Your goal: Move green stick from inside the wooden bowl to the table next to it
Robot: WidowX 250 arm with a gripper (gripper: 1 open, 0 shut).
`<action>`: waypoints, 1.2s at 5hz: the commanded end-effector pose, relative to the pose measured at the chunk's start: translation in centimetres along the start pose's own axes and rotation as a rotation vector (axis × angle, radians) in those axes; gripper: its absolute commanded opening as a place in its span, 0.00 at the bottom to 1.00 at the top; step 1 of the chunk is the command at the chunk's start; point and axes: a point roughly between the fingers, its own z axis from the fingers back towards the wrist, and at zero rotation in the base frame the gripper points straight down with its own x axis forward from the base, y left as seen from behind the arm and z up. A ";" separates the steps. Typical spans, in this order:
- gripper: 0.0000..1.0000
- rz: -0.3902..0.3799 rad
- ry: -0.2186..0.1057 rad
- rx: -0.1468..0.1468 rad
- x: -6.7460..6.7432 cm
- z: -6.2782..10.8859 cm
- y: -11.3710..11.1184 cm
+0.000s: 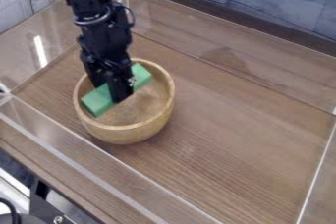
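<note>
The step in hand looks to be the lift: the black pincer (pixel 114 83) appears closed on the green stick (pixel 116 89), gripping it across its middle, though the fingertips are dark and small enough that their exact contact is hard to read. Going left to right, the strip of brown worktop (pixel 50 83) on the pincer's left comes first; it is narrow, running between the bowl and the clear low wall (pixel 46 118) at that edge. Next comes the wooden bowl (pixel 128 135), under and around the pincer, most of its bare inside showing on the near side of the grip. The stick lies at the pincer's tips, slanting, with its lower-left end nearer the viewer and its upper-right end reaching past the fingers on their far right side. It seems raised off the bowl's floor and tilted, but whether it is over the rim or just inside it I cannot tell from this one angle; the lower-left end looks close to the rim on that side. Farther right of the pincer, beyond the bowl, the worktop spreads out broad and flat, which would probably make the easier place to set the stick down. The next move likely calls for more height first, so that both ends pass over the rim without knocking it, then a sideways carry and a gentle lowering onto the wood before the fingers let go.
</note>
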 end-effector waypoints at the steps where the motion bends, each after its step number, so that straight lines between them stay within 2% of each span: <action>1: 0.00 0.036 -0.045 0.017 0.5 1.5 0.3; 2: 0.00 0.057 -0.051 0.017 0.2 1.8 0.6; 4: 0.00 0.049 -0.057 0.013 1.2 1.9 -1.7; 6: 0.00 0.097 -0.085 0.010 4.0 2.0 -5.5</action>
